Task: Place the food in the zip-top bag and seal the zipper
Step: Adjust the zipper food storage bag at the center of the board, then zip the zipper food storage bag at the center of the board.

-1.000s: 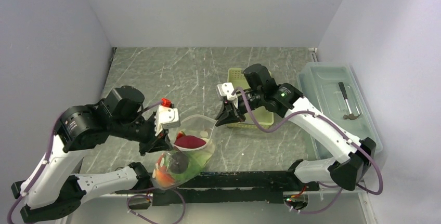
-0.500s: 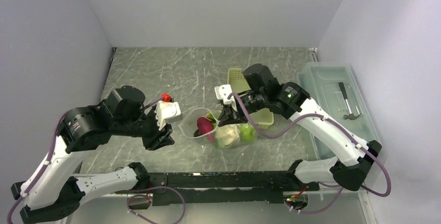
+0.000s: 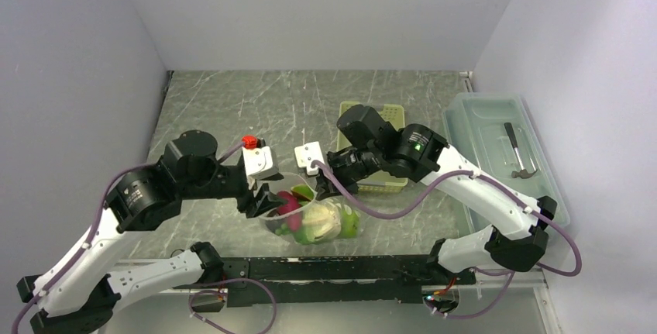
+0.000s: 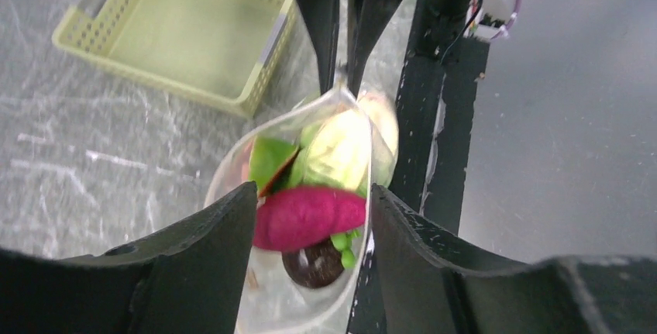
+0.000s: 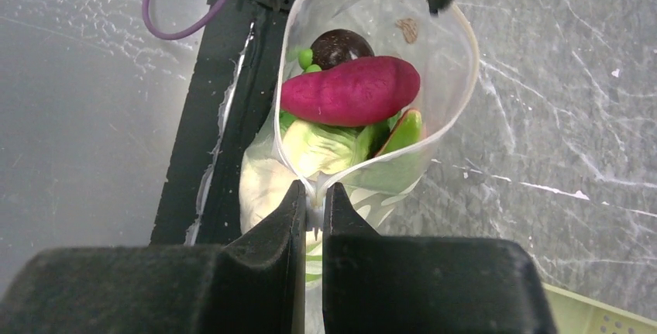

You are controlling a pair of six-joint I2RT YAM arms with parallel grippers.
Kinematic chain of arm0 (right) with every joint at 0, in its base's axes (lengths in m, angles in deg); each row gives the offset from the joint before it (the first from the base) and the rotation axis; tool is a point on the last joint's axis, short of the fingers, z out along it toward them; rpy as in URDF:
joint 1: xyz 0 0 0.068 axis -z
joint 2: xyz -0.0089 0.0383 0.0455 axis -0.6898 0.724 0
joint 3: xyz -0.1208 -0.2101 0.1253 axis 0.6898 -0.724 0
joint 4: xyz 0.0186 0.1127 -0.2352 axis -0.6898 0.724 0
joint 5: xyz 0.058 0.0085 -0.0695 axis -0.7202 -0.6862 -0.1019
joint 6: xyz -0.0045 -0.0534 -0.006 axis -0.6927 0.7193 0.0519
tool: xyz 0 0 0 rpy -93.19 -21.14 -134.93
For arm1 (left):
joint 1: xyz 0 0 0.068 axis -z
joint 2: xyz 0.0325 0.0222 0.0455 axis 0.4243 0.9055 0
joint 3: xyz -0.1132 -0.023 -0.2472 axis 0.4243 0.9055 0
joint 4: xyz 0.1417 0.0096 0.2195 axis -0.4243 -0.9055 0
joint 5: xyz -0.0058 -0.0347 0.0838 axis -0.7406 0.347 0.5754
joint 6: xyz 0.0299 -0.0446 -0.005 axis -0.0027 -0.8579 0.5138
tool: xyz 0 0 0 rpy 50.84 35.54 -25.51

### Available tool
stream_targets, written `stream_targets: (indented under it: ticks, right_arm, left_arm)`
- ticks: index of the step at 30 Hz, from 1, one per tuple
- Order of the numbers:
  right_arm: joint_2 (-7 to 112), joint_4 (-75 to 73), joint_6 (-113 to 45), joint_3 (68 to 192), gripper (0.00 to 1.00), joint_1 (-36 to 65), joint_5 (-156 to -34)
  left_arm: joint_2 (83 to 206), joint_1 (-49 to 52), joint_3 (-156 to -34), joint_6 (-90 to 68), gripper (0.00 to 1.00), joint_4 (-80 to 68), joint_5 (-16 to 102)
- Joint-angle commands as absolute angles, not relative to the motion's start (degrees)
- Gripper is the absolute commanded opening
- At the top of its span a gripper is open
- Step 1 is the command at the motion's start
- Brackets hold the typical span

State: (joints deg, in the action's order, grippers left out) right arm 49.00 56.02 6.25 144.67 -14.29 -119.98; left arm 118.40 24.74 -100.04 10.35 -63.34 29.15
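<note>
The clear zip-top bag (image 3: 314, 225) hangs with its mouth open between my two grippers. Inside lies the food: a magenta oblong piece (image 5: 349, 90), a dark brown ball (image 5: 341, 43), pale green lettuce (image 5: 321, 148) and small green grapes (image 5: 306, 56). My right gripper (image 5: 314, 198) is shut on one end of the mouth, pinching the whitish zipper (image 5: 469, 70) strip there. My left gripper (image 4: 310, 222) is open, its fingers (image 4: 209, 256) standing on either side of the other end of the mouth without pressing it. In the top view the left gripper (image 3: 259, 201) sits left of the bag, the right gripper (image 3: 325, 188) above it.
A yellow-green basket (image 3: 383, 183) stands behind the right gripper and shows empty in the left wrist view (image 4: 186, 32). A clear lidded box (image 3: 503, 148) holding a small hammer sits at the far right. The black rail (image 3: 349, 268) runs just under the bag.
My left gripper let go of the bag and opened. The bag swung to the right gripper, which then carried it left; the left jaws now straddle its mouth.
</note>
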Motion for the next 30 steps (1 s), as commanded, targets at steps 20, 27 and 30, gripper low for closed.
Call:
stream_targets:
  ticks: [20, 27, 30]
  right_arm:
    - [46.2, 55.8, 4.1, 149.5, 0.0, -20.8, -114.4]
    - [45.5, 54.1, 3.0, 148.9, 0.0, -20.9, -112.3]
    - [45.5, 53.6, 2.4, 149.1, 0.0, -20.9, -111.4]
  left_arm:
    - [118.1, 24.8, -85.8, 1.6, 0.95, -32.0, 11.0]
    - [117.5, 24.9, -82.2, -2.2, 0.95, -31.1, 9.3]
    - [117.6, 24.9, -80.9, -3.2, 0.95, -30.6, 8.7]
